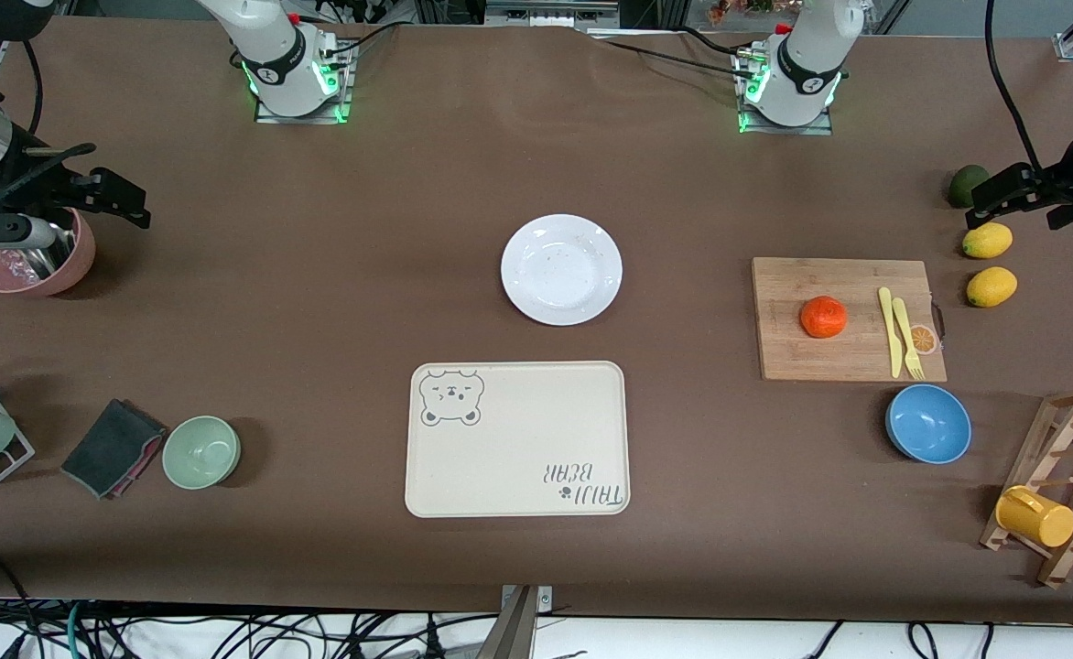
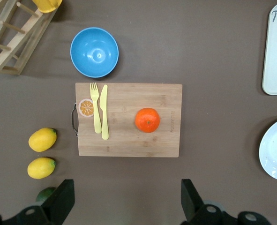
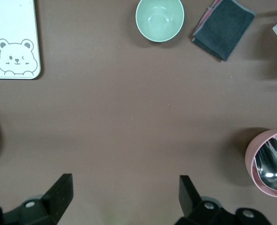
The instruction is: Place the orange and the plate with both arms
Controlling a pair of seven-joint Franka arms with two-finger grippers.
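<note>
The orange [image 1: 823, 317] lies on a wooden cutting board [image 1: 793, 357] toward the left arm's end of the table; it also shows in the left wrist view [image 2: 147, 120]. The white plate [image 1: 561, 269] sits at the table's middle, its edge showing in the left wrist view [image 2: 276, 150]. My left gripper [image 1: 980, 203] is open and empty in the air over the table's end by the lemons, apart from the orange [image 2: 127, 197]. My right gripper [image 1: 134, 203] is open and empty over a pink bowl [image 1: 28, 261] at the right arm's end [image 3: 125, 194].
A cream bear tray [image 1: 516, 439] lies nearer the camera than the plate. A yellow knife and fork [image 1: 898, 331] lie on the board. Nearby are a blue bowl [image 1: 928, 423], two lemons [image 1: 987, 241], a wooden rack [image 1: 1063, 485], a green bowl [image 1: 201, 451] and a dark cloth [image 1: 113, 447].
</note>
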